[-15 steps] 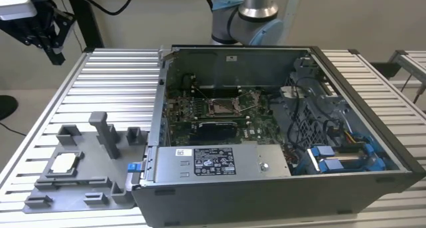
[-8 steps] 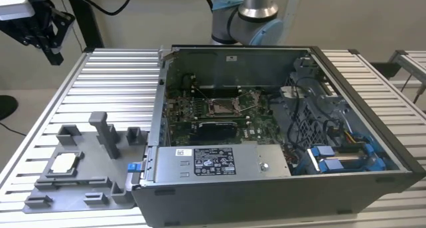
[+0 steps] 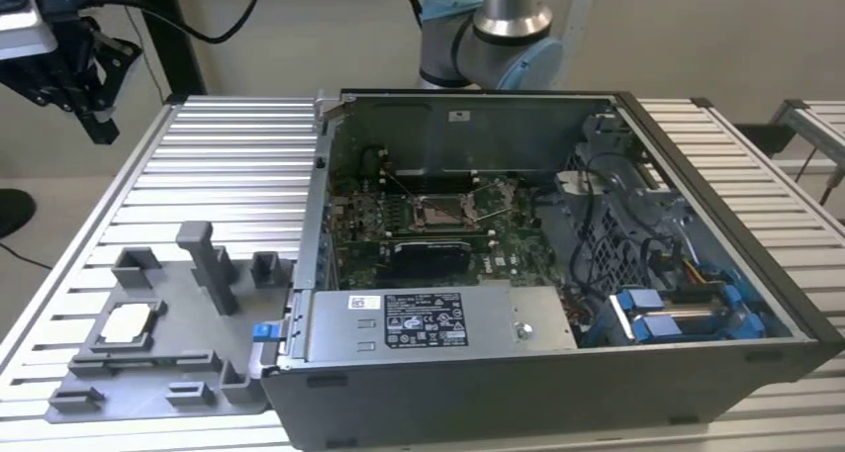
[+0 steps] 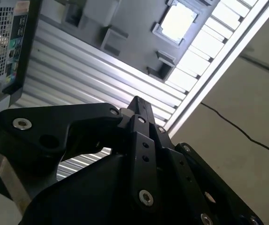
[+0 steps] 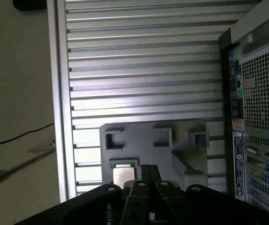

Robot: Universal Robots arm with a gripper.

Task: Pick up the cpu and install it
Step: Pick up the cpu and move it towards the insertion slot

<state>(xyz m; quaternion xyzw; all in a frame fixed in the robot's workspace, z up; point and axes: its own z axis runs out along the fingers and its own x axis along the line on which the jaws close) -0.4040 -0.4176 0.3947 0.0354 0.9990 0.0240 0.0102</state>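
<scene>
You have nothing done so far. The cpu (image 3: 129, 323) lies in its pocket on the grey holder (image 3: 185, 358), at the near end of the desk (image 3: 225, 165) on the exterior view's left. Your tool (image 3: 101, 128) hangs well apart from it, up off the desk's edge, closed on nothing. The socket (image 3: 441, 210) inside the open case (image 3: 528, 378) looks bare. By my reading, both the pick and the install are left to do.

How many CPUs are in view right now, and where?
1. The cpu lies in a recess of the grey fixture on the table, at the exterior view's left of the computer case. The socket inside looks empty; others could be hidden in the case.
</scene>
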